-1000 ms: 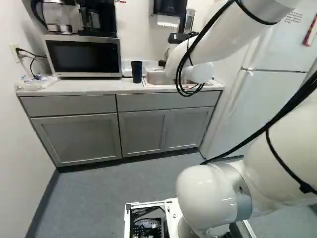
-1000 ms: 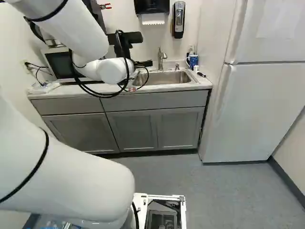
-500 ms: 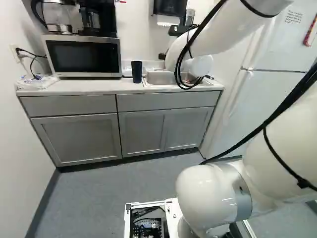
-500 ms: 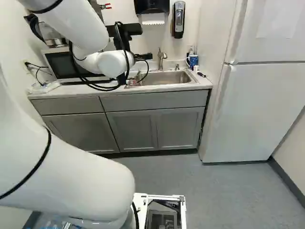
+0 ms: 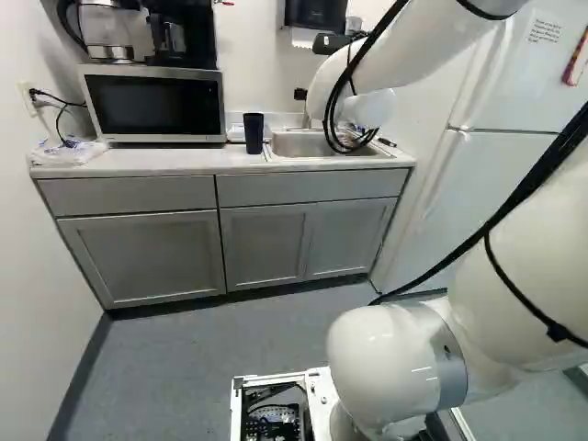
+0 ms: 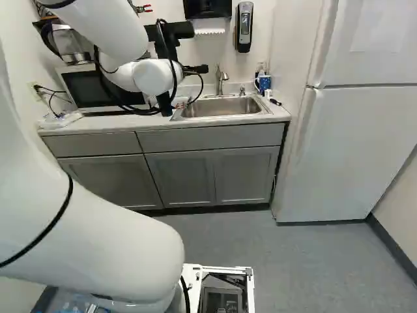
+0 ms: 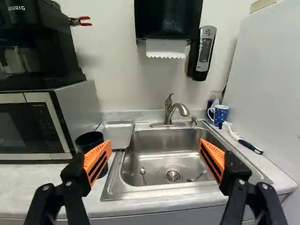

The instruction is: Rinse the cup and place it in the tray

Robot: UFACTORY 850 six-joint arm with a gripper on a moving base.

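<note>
Evidently the step in hand is the reach for the cup (image 5: 254, 133), which stands upright on the counter (image 5: 165, 161) at the upper centre of the left base view, just beside the microwave (image 5: 154, 106) and short of the sink (image 7: 159, 190). Gripper (image 7: 155, 152): wide, nothing between the fingers (image 7: 99, 161); the finger on the microwave side partly hides the cup in the wrist view. Suggested method: shift toward the microwave, keep the spread, line up so the cup falls midway between the pads, then lower and advance slowly. Clearance looks tight between microwave and metal tray (image 7: 117, 133); a sideways nudge could tip the cup or push the tray. Closing should be gentle and square, on the body below the rim, leaving the mouth free for water from the faucet (image 7: 176, 112). Cup, appearance: dark, near black with a bluish cast in the left base view; tall, plain, round-mouthed, slightly narrower toward the foot, no handle seen. Mouth faces up; contents cannot be made out. Wall probably smooth, so slip when wet is a risk.
</note>
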